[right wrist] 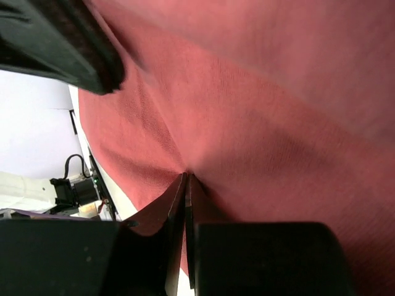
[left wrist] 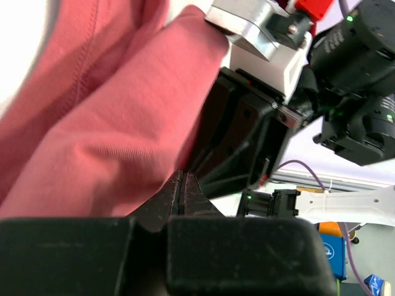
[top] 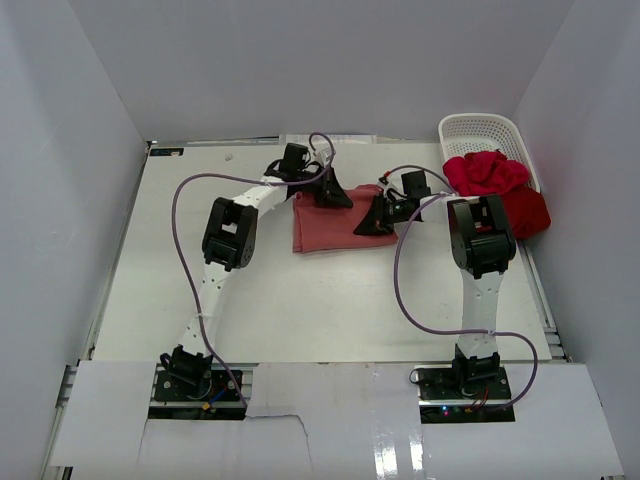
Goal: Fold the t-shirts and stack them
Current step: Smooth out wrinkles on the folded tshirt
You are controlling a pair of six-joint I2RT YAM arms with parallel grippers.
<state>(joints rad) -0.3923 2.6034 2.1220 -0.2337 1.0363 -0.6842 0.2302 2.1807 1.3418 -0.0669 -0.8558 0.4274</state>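
Observation:
The dusty salmon-red t-shirt (top: 330, 228) lies partly folded in the middle of the table. My left gripper (top: 332, 194) is at its far edge, jaws shut with the cloth (left wrist: 111, 123) bunched at the tips (left wrist: 183, 176). My right gripper (top: 378, 220) is at its right edge, jaws shut and pinching a pucker of the cloth (right wrist: 259, 123) at the tips (right wrist: 187, 176). The right gripper's black body (left wrist: 247, 142) shows close by in the left wrist view. The bright crimson t-shirt (top: 487, 172) and the darker red t-shirt (top: 527, 212) lie crumpled at the far right.
A white lattice basket (top: 480, 128) stands at the back right corner, with the crimson shirt spilling over its near rim. White walls close in the table on the left, back and right. Purple cables loop off both arms.

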